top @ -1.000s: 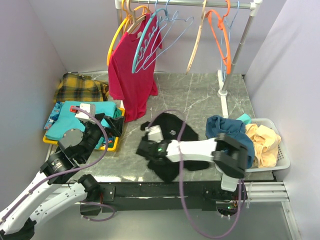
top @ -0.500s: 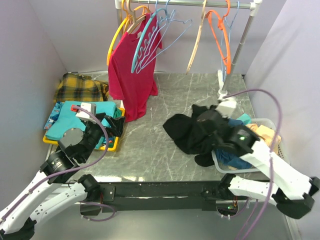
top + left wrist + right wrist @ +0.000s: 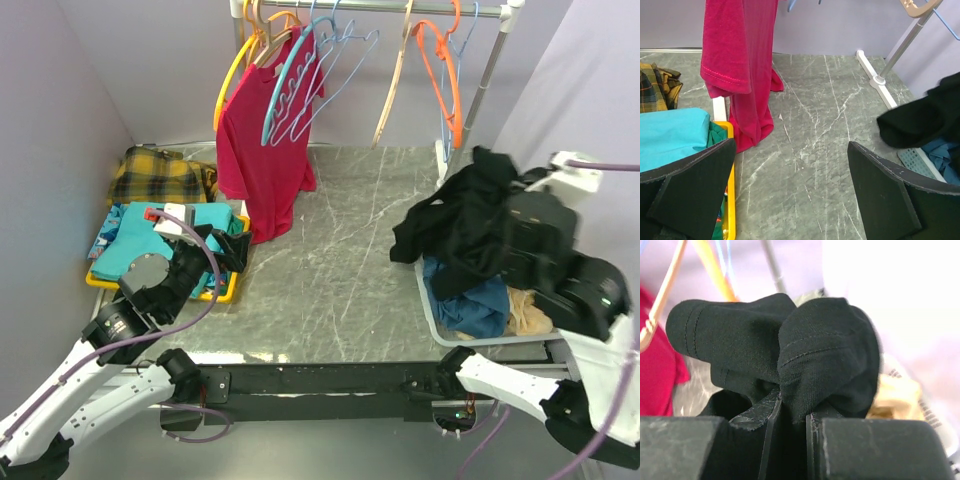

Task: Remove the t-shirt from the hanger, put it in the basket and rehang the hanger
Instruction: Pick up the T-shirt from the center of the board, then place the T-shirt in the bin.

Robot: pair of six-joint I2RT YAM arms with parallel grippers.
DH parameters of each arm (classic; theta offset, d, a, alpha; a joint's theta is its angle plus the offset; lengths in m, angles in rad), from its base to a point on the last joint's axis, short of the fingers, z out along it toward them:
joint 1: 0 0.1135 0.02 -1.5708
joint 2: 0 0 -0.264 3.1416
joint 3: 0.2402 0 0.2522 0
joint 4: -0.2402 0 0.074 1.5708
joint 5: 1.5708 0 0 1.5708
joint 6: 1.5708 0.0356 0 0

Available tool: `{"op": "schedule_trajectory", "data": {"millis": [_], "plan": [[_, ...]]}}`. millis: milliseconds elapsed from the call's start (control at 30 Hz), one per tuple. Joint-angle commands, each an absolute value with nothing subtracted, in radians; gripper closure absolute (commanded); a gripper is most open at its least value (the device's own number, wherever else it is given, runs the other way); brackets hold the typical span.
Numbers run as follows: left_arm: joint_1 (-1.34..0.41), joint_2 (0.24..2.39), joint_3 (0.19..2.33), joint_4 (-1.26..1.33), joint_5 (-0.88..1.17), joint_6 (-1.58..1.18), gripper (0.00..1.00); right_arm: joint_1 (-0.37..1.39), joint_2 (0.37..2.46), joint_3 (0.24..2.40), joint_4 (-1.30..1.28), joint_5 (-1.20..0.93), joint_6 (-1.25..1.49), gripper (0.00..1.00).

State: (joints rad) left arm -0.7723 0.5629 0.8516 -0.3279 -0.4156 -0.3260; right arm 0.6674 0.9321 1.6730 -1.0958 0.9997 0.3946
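T-shirt (image 3: pixel 790 355), black, crumpled between right fingers (image 3: pixel 875 450)

A yellow tray (image 3: pixel 230 288) piled with teal clothes (image 3: pixel 125 240) sits at the left of the grey marble table (image 3: pixel 340 250), a yellow plaid cloth (image 3: pixel 155 175) lies just beyond it, and a white basket (image 3: pixel 432 315) at the right holds blue clothes (image 3: pixel 475 300) and cream clothes (image 3: pixel 525 312).

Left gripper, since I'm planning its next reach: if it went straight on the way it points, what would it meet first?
Likely the red shirt or the back wall just right of it; the left gripper seems almost level, though depth is unclear.
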Motion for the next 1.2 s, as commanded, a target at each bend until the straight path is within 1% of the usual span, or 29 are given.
{"op": "schedule_trajectory", "data": {"millis": [0, 267, 367, 567, 700, 833, 1000, 1167], "plan": [[-0.775, 0.572, 0.888, -0.314, -0.410, -0.302, 0.01, 0.657, 0.873, 1.775, -0.980, 1.163, 0.233, 1.00], [-0.775, 0.569, 0.870, -0.308, -0.414, -0.296, 0.01, 0.658, 0.786, 1.799, -0.882, 1.282, 0.095, 1.00], [-0.776, 0.574, 0.870, -0.304, -0.410, -0.301, 0.01, 0.658, 0.749, 1.775, -0.798, 1.311, 0.017, 1.00], [-0.775, 0.583, 0.877, -0.307, -0.407, -0.304, 0.01, 0.660, 0.715, 1.741, -0.550, 1.347, -0.205, 1.00], [-0.775, 0.583, 0.876, -0.304, -0.400, -0.313, 0.01, 0.663, 0.732, 1.726, -0.560, 1.327, -0.195, 1.00], [-0.775, 0.583, 0.874, -0.307, -0.391, -0.324, 0.01, 0.663, 0.736, 1.639, -0.535, 1.313, -0.179, 1.00], [-0.775, 0.571, 0.879, -0.322, -0.391, -0.327, 0.01, 0.663, 0.733, 1.531, -0.410, 1.266, -0.201, 1.00], [-0.775, 0.560, 0.884, -0.337, -0.393, -0.327, 0.01, 0.641, 0.730, 1.375, -0.302, 1.224, -0.193, 1.00]]}}
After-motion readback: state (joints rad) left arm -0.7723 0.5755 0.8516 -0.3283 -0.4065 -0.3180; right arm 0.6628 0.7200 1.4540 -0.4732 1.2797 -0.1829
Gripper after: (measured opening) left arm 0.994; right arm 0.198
